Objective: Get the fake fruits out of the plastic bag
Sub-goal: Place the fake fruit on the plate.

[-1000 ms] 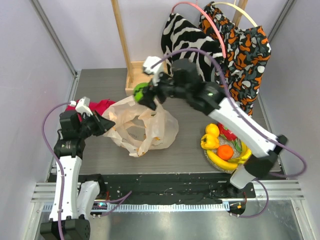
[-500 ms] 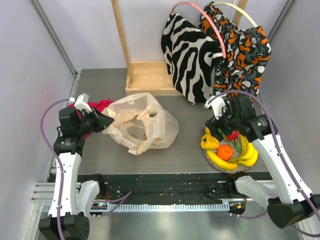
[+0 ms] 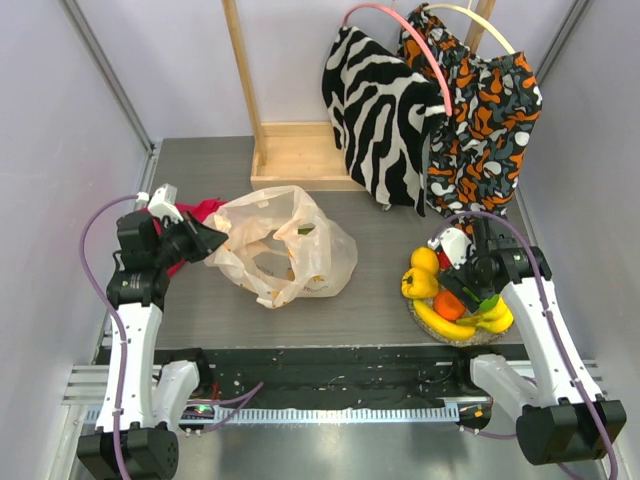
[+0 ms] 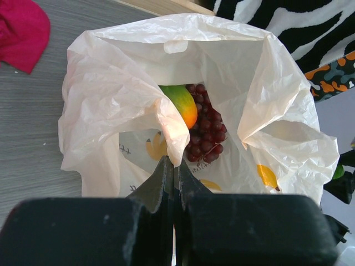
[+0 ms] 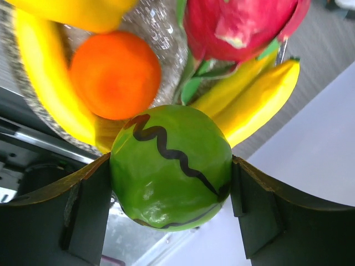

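Observation:
The plastic bag (image 3: 285, 250) lies open at centre-left. My left gripper (image 3: 207, 241) is shut on its near rim and holds the mouth open; in the left wrist view the gripper (image 4: 175, 164) pinches a fold of the bag (image 4: 111, 94). Inside are a dark grape bunch (image 4: 205, 130) and a green-orange fruit (image 4: 180, 102). My right gripper (image 3: 480, 298) is shut on a green fruit (image 5: 172, 166) just above the silver plate (image 3: 428, 322). The plate holds an orange (image 5: 113, 75), bananas (image 5: 260, 100), a red fruit (image 5: 238, 27) and a lemon (image 3: 425, 260).
A red cloth (image 3: 205, 210) lies behind my left gripper. A wooden frame (image 3: 295, 155) stands at the back. Patterned clothes (image 3: 430, 110) hang at the back right, just behind the plate. The table's front edge is close below the plate.
My right arm has carried the green fruit from above the bag across to the plate and lowered it there. My left gripper has kept its hold on the bag.

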